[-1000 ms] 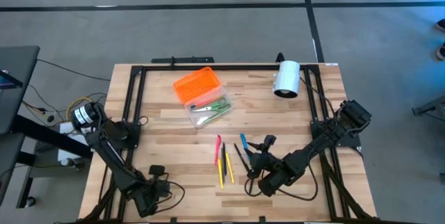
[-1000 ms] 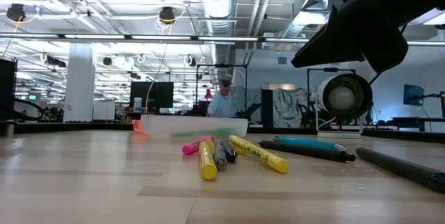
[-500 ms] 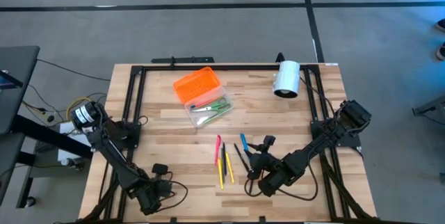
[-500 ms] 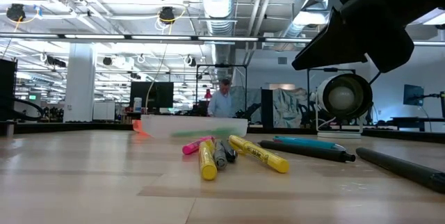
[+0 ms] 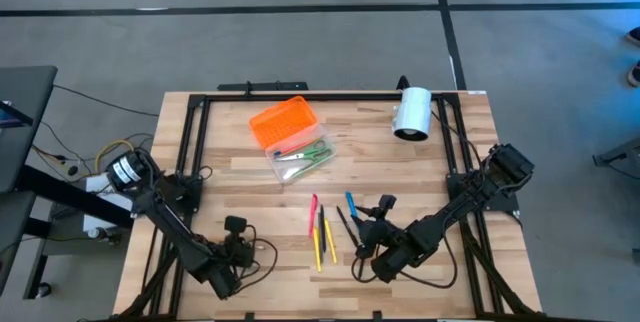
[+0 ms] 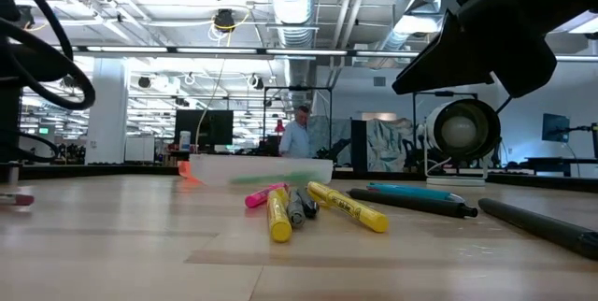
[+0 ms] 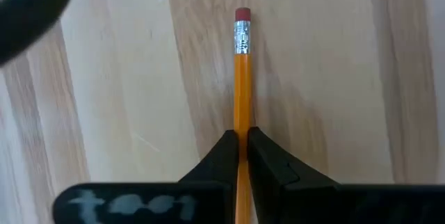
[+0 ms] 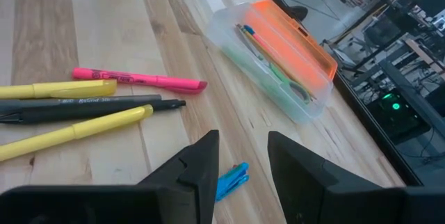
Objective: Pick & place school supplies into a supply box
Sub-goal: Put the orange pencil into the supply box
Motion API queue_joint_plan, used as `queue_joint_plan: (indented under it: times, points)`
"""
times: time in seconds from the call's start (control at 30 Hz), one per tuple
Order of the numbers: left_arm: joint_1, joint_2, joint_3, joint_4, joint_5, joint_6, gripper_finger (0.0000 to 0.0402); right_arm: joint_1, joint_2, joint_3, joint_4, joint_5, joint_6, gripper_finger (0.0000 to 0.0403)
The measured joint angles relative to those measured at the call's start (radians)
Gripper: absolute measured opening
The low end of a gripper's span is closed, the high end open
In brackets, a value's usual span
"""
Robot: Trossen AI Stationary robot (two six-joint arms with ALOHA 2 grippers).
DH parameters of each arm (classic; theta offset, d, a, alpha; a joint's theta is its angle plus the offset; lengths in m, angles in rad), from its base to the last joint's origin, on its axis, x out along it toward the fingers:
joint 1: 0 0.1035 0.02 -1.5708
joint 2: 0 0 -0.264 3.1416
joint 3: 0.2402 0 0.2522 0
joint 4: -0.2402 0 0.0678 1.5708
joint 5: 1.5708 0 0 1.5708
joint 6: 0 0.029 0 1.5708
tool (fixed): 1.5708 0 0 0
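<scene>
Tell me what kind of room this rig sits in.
Probably a big open lab or industrial workspace. The low view shows exposed ceiling ducts, rows of strip lights and monitors on benches behind the wooden table, with a person working far back.

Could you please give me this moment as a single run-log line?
left gripper: shut on pencil, near table edge | right gripper: open, over blue pen | supply box: open, scissors inside

Black pen (image 8: 83, 106): faint barrel print, unreadable. No other legible text.
</scene>
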Motion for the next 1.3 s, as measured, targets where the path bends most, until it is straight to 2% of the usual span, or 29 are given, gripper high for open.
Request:
queue_joint_plan:
  times: [0.23, 0.37, 0.53, 0.8, 1.0, 1.3]
  points:
    - [0.045, 0.000, 0.000, 0.001, -0.019, 0.038, 0.0007, 0.000, 0.000, 0.000, 0.000, -0.002, 0.000, 0.0118]
    - [0.068, 0.003, -0.005, -0.008, -0.110, 0.051, 0.0006, 0.000, 0.010, 0.000, 0.002, -0.001, 0.000, 0.0118]
    - [0.106, 0.002, -0.003, 0.006, -0.166, 0.077, 0.0006, 0.000, 0.013, -0.002, -0.002, -0.019, 0.007, 0.0118]
    - [0.154, 0.000, 0.000, 0.020, -0.347, 0.094, 0.0006, 0.000, 0.013, -0.001, -0.005, -0.023, 0.008, 0.0118]
    - [0.235, 0.000, 0.000, 0.041, -0.433, 0.105, 0.0006, -0.005, 0.013, -0.001, -0.005, -0.023, 0.007, 0.0118]
    - [0.385, -0.001, 0.014, 0.193, -0.500, 0.292, 0.0006, -0.015, 0.013, -0.001, -0.005, -0.023, 0.008, 0.0118]
